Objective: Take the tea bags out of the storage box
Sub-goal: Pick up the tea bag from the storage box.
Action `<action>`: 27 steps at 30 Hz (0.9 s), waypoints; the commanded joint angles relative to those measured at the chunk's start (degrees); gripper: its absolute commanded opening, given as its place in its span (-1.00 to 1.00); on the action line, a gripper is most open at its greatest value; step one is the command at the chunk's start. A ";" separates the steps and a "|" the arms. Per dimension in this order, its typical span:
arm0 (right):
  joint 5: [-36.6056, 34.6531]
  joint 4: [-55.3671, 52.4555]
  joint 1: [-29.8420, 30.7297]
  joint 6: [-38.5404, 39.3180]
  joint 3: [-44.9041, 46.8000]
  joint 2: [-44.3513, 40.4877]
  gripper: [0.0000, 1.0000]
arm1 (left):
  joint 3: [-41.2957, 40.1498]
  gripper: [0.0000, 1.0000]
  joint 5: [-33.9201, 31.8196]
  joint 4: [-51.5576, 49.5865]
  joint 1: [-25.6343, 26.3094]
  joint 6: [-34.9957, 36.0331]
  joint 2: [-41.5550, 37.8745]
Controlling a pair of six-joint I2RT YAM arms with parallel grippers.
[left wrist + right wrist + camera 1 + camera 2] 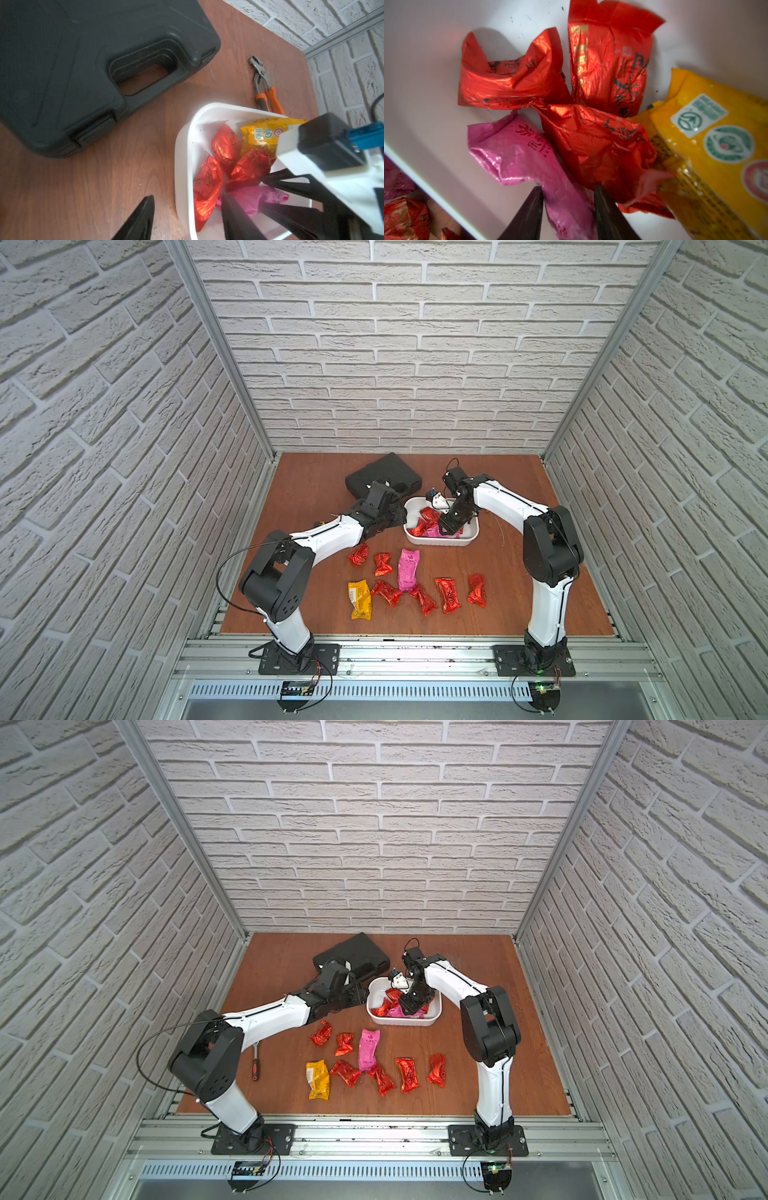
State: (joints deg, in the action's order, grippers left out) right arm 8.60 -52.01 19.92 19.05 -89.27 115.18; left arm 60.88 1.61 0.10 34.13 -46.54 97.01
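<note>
**Q:** Entry: the tea bags, appearance and place?

**Me:** Crinkled, shiny foil. Heaped in the white storage box are at least three red, one pink packet and one yellow packet. Eight more lie loose on the table on the near side of the box: six red, one pink, one yellow.

**Q:** Claws?

**Me:** My right claw is down in the box, its fingers either side of the pink packet. Whether they pinch it I cannot tell. My left claw stands apart, both fingers outside the box, by its left end.

**Q:** View differences?

**Me:** Only the wrist views show the boxed yellow packet; in both top views my right arm covers it. The left wrist view adds orange-handled pliers and the black case. In a top view a screwdriver lies by my left arm
</note>
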 commanded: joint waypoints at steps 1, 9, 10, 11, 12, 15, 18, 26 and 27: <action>1.12 -0.20 0.16 0.98 -0.99 1.43 -0.40 | -0.75 0.13 -0.69 3.03 -0.37 0.58 -1.20; 6.55 -0.82 0.16 0.81 0.17 -5.21 -0.91 | 1.50 0.18 -1.63 -2.46 -0.38 0.51 -0.37; 7.20 -0.97 0.12 0.69 0.50 -6.46 -0.94 | 2.29 0.19 -1.45 -3.91 -0.41 0.56 0.35; 7.58 -1.15 0.18 0.45 0.63 -7.74 -0.95 | 2.83 0.20 -1.04 -4.48 -0.47 0.58 0.95; 8.03 -1.17 0.12 0.14 0.93 -9.03 -0.95 | 3.45 0.21 -0.37 -5.15 -0.43 0.53 1.64; 8.02 -1.26 0.14 -1.38 1.67 -12.91 -0.95 | 5.45 0.24 1.41 -6.80 -0.41 0.33 3.85; 6.50 -0.06 0.04 -4.40 3.47 -16.76 -0.95 | 7.36 0.28 2.89 -7.47 -0.40 0.56 6.06; 2.95 1.26 -0.28 -22.06 13.27 -29.47 -0.95 | 14.19 0.21 1.77 -13.43 -0.45 1.04 11.43; 3.09 1.76 -0.32 -24.77 16.07 -32.31 -0.95 | 14.63 0.18 1.65 -13.60 -0.40 0.94 11.99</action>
State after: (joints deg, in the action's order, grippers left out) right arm 12.69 -50.81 19.88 5.67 -78.41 88.82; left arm 73.47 3.49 -10.81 34.13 -46.17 107.74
